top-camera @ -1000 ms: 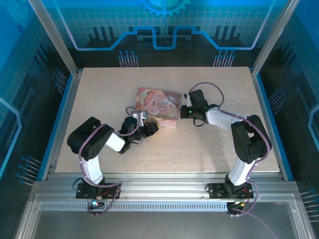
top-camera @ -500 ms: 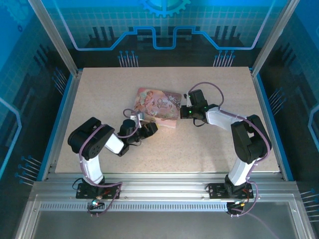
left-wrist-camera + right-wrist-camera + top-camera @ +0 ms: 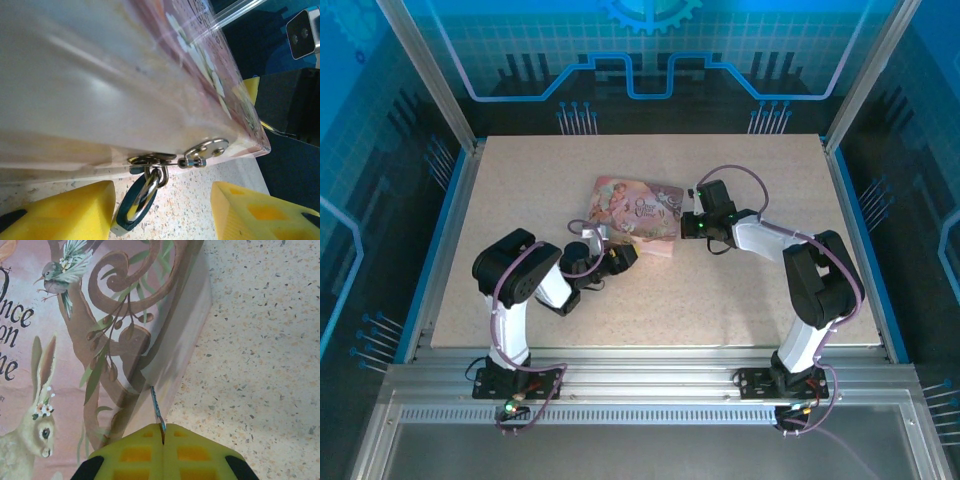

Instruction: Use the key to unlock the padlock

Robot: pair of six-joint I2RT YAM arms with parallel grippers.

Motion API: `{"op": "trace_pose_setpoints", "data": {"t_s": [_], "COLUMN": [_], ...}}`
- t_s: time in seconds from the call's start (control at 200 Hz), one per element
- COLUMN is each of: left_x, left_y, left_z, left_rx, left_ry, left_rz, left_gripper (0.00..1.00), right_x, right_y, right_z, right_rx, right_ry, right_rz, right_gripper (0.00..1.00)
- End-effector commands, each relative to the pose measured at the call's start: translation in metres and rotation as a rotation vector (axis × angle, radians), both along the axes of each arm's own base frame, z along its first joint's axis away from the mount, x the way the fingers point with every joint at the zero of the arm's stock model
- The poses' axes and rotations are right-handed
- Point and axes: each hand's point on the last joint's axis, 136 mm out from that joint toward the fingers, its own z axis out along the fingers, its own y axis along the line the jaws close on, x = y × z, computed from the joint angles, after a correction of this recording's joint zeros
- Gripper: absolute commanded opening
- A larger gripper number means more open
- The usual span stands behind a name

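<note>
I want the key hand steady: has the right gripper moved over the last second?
No. The right gripper, shut on the key, sits at the same spot beside the pink tin's right edge in the top view.

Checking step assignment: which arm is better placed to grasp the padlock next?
Left. The left gripper, open, straddles the padlock hanging off the tin; the right gripper holds the key.
</note>
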Motion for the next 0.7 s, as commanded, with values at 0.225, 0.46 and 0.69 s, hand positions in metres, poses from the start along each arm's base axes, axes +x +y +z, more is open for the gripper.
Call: {"op": "trace_pose_setpoints", "data": {"t_s": [0.225, 0.46, 0.69], "left_x": [0.009, 0.01, 0.007], "left_y": [-0.006, -0.005, -0.002], "left_z": [0.006, 0.002, -0.001], "left_rx": [-0.022, -0.033, -0.026], "left_ry": [-0.034, -0.011, -0.001], "left_rz": [-0.037, -0.033, -0.025], "left_gripper": [0.37, 0.27, 0.39], "right_x": [-0.005, -0.006, -0.007], "right_y": [0.013, 0.012, 0.014], "right_z": [0.0, 0.001, 0.0], "right_rx": [0.007, 0.005, 0.006], "right_ry": [-0.002, -0.003, -0.001], "right_rz": [0.035, 0.034, 0.038], "right_gripper": [0.0, 0.0, 0.0]}}
